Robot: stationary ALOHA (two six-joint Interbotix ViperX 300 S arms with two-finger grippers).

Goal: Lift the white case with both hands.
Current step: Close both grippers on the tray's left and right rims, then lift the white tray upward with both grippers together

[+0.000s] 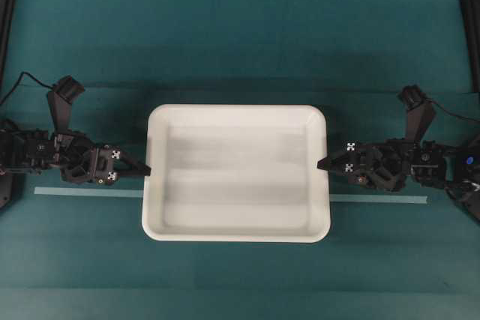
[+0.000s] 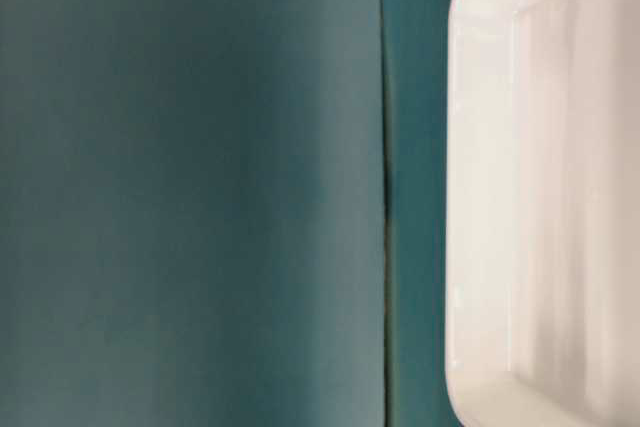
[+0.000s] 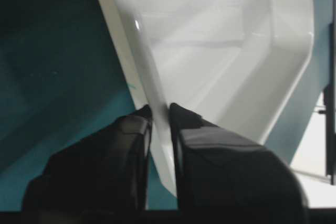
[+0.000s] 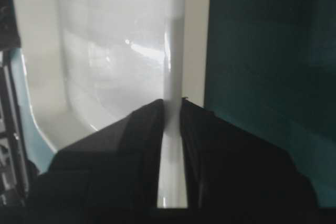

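While the white case [image 1: 236, 172] is sitting flat mid-surface [image 1: 225, 58], both arms are pinching opposite short rims: left gripper [image 1: 145, 171] and right gripper [image 1: 321, 163] are each clamping nearly closed on rim. Raise both evenly, same pace, or it's tilting and slipping.

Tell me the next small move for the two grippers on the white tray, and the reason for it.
Probably raise both arms together, slowly and level. The left gripper has its fingers closed on the left rim of the large shallow white plastic case, and the right gripper pinches the right rim likewise. In the overhead view the case seems to lie flat on the teal table cover, so lifting is what remains.
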